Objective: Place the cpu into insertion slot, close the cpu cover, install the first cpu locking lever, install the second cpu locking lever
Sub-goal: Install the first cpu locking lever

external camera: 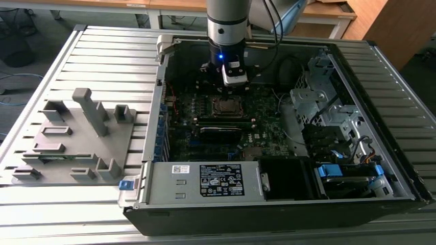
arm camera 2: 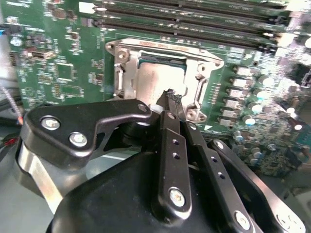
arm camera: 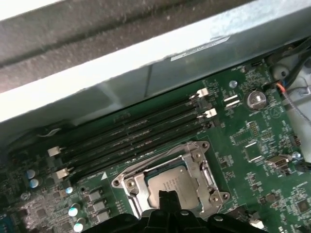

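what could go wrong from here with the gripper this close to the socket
1. The gripper hangs right over the cpu, which lies under the closed cpu cover; pressing down off-centre might scrape the lid or bend the frame.
2. Small components on the green board crowd the socket; a sideways slip could knock them.
3. The memory slots sit close beside it and could be struck.

Inside the open computer case (external camera: 381,168), at centre: the circuit board (external camera: 266,127). On the board, near its middle: the insertion slot (external camera: 227,106), with the cpu (arm camera: 170,183) seated in it and the cpu cover (arm camera: 201,167) lying over its edges. Directly above the slot, toward 12 o'clock in the exterior view: the gripper (arm camera 2: 171,97), hovering over the cpu. At 9 o'clock, outside the case on the table (external camera: 41,214): a parts holder (external camera: 75,138). At 6 o'clock within the case: the power supply box (external camera: 204,181).
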Available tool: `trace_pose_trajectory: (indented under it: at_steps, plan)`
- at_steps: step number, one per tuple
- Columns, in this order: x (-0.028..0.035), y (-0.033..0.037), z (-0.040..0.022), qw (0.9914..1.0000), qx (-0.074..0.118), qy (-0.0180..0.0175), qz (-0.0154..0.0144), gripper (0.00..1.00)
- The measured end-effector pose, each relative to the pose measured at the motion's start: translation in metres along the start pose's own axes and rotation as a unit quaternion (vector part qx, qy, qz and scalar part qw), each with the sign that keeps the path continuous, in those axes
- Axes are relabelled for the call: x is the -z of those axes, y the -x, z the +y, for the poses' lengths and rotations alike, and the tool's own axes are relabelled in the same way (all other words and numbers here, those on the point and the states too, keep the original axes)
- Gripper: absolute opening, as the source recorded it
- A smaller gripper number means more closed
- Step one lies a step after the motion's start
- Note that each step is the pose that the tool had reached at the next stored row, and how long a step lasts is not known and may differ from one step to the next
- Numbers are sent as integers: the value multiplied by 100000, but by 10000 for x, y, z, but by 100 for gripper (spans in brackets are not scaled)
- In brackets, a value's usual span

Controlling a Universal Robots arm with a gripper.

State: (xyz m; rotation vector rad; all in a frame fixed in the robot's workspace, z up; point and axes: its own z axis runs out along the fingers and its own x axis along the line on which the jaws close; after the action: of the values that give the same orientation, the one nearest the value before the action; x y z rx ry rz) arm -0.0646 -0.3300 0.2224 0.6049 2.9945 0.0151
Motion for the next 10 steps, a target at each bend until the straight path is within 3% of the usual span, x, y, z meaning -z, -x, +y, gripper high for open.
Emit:
trace_pose_trajectory:
  at_steps: [10]
  plan:
    - [-7, 8, 4, 99996, 850, -23, 17, 11]
